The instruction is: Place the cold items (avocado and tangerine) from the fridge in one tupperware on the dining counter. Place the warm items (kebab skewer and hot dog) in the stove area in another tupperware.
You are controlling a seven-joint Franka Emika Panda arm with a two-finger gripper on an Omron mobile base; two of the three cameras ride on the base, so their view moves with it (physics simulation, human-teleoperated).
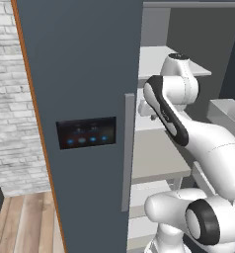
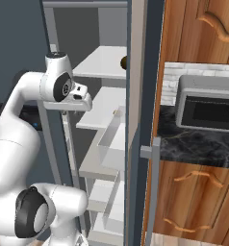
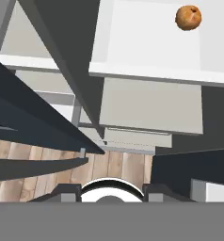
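Note:
An orange-brown tangerine point(image 3: 188, 17) lies on a white fridge shelf point(image 3: 142, 42), at the top right of the hand view and well ahead of my gripper point(image 3: 109, 195). The fingertips point(image 3: 62, 193) stand apart with nothing between them, so the gripper is open. The hand point(image 2: 82, 100) hangs just inside the open fridge at middle-shelf height, with the arm point(image 1: 169, 113) reaching past the door's edge. A small brown round thing sits on an upper shelf, half hidden by the fridge's side; I cannot tell what it is. Kebab skewer, hot dog and tupperware are out of view.
The open dark-grey fridge door point(image 1: 85, 123) with its control panel point(image 1: 86, 132) and handle point(image 1: 127, 148) stands close on the arm's left. Shelves and a clear bin point(image 2: 109, 139) lie below the hand. Right of the fridge are a microwave point(image 2: 208, 110), a dark counter point(image 2: 193, 144) and wooden cabinets.

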